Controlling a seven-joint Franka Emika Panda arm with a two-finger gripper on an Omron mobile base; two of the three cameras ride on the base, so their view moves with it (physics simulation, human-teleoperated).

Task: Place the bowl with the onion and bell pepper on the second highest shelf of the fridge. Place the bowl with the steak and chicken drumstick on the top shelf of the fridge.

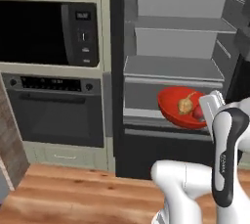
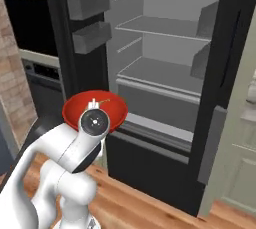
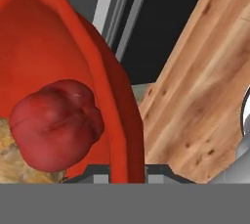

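Glossy red bowl (image 1: 173,108) – shallow, wide – clamped at its rim by the gripper (image 3: 128,171), tan onion (image 1: 185,104) and red bell pepper (image 3: 54,125) inside, open fridge (image 2: 165,68) behind

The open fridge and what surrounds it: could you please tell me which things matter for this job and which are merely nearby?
Part of the job:
- glossy red bowl held by the gripper
- small tan onion
- dark red bell pepper
- black-edged fridge
- top grey shelf
- second grey shelf

Just nearby:
- black microwave
- black oven
- wooden floor
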